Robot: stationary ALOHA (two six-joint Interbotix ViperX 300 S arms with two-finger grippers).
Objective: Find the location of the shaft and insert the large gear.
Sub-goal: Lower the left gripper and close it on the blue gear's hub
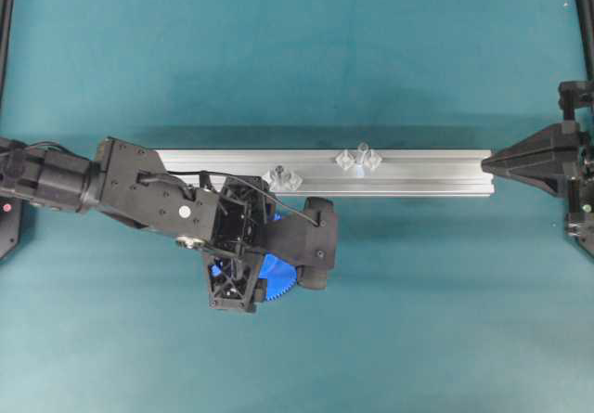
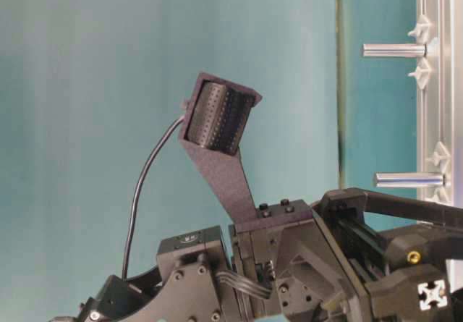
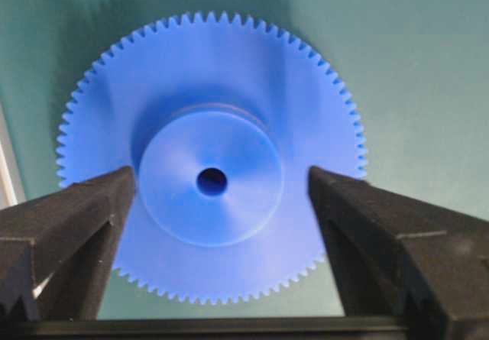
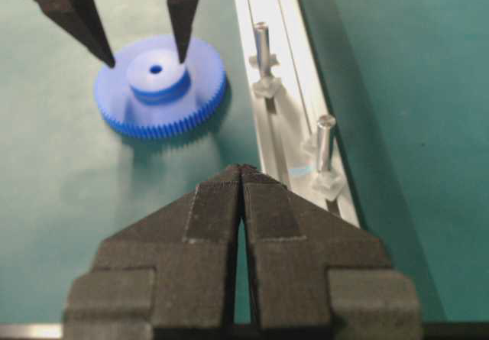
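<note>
The left gripper [image 3: 221,195] fingers stand wide astride the large gear [image 3: 210,157]'s hub (gear flat on tabletop); they should close centred, squarely. Right gripper [image 4: 241,173] fingers pressed together.
</note>
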